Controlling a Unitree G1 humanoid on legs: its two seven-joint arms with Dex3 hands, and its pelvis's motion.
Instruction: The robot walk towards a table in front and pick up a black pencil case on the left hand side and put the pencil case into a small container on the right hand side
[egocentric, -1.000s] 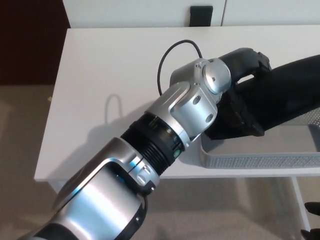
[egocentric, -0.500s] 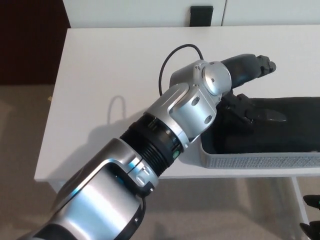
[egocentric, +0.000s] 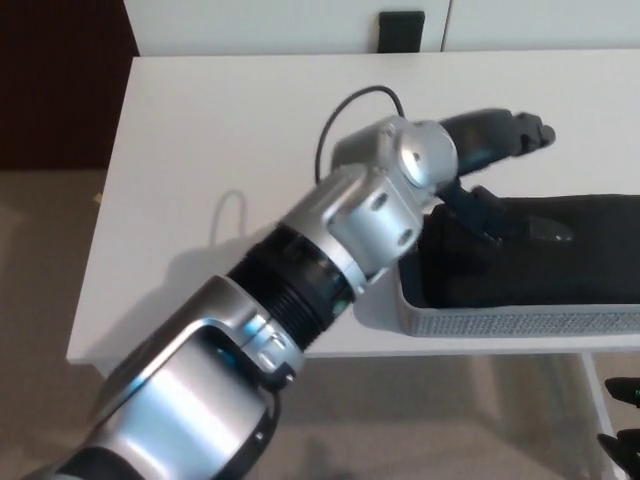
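Now the left arm (egocentric: 300, 290) fills much of the view. It comes in from the lower left corner and reaches up and to the right across the white table (egocentric: 230, 130). Its silver shells and black ribbed joint are close to the camera, and a thin black cable (egocentric: 340, 110) makes a loop above the wrist. The arm throws a soft shadow on the table top to its left.

Further right, the left hand (egocentric: 490, 175) is above the near end of the pencil case (egocentric: 540, 250). Its fingers (egocentric: 510, 130) are spread apart and hold nothing; one finger points to the right above the case, and the lower ones are just over the black fabric, but I cannot tell if they touch it.

The black pencil case lies flat inside the grey mesh container (egocentric: 500, 322), which stands at the front edge of the table on the right side. The case fills the container and runs out of the picture to the right.

At the lower right corner, some dark fingertips of the right hand (egocentric: 622, 425) show beneath the table edge; I cannot tell if this hand is open or closed.
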